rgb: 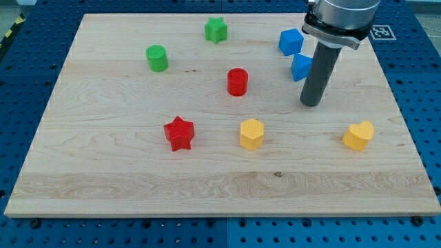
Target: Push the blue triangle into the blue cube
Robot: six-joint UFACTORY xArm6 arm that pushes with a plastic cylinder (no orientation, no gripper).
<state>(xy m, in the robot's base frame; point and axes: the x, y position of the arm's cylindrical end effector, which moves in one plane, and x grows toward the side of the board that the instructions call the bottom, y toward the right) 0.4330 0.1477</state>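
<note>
Where the wooden board [138, 172] lies, blue perforated table [21, 89] surrounds it.

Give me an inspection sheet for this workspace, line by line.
Surface: wooden board, lying flat on a blue perforated table.
Job's things: blue cube above blue triangle; close together, contact unclear.
Clutter: green star, green cylinder, red cylinder, red star, yellow hexagon, yellow heart.
Hand: none; my tip sits just below-right of the blue triangle.
Cables: nothing seen.
Surroundings: a black-and-white marker at the board's top right.
</note>
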